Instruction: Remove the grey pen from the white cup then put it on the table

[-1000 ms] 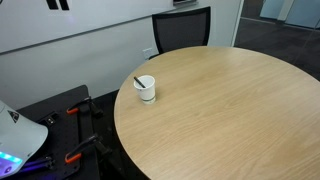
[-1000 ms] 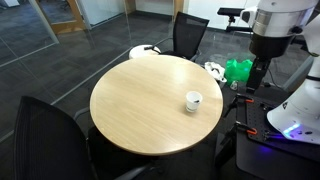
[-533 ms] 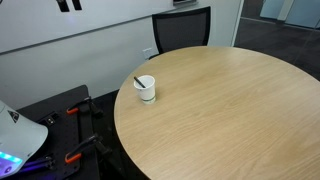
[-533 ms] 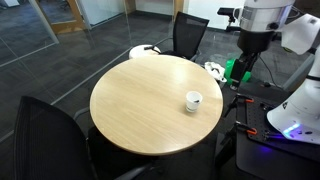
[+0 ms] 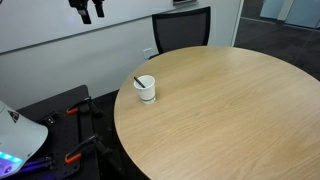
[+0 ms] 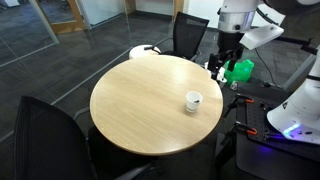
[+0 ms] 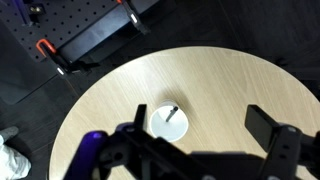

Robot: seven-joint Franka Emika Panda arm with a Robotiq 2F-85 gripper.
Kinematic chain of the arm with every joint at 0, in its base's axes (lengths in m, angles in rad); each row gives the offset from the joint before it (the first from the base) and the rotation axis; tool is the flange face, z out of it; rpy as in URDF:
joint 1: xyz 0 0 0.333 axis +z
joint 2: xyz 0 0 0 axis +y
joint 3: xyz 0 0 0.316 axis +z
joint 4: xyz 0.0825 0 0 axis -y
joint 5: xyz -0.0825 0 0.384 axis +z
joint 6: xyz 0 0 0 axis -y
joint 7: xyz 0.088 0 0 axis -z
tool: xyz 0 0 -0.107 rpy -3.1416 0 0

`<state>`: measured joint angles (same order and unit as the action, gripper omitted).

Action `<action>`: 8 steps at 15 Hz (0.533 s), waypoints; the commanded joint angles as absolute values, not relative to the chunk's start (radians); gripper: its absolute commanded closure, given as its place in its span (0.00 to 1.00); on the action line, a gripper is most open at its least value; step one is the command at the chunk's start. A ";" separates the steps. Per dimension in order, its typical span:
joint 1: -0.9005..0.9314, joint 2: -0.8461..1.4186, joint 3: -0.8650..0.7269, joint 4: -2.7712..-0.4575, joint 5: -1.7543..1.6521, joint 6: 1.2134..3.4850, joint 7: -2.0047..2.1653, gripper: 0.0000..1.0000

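Office meeting room: round wood table (image 6: 140, 105), black chairs (image 6: 188, 35), glass partitions (image 6: 100, 10), dark carpet (image 6: 60, 70).

The cup (image 5: 146, 89) is set on the table (image 5: 230, 110), close to its left edge in an exterior view. The pen (image 5: 138, 81) is stood in the cup, tipped toward the far left. A chair (image 5: 182, 28) is placed behind the table's far edge.
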<state>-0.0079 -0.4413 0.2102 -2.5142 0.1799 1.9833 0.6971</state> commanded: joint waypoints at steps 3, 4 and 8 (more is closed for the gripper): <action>-0.017 -0.350 0.160 -2.563 0.199 2.210 0.715 0.00; -0.017 -0.337 0.153 -2.577 0.201 2.250 0.712 0.00; -0.018 -0.280 0.133 -2.629 0.201 2.369 0.721 0.00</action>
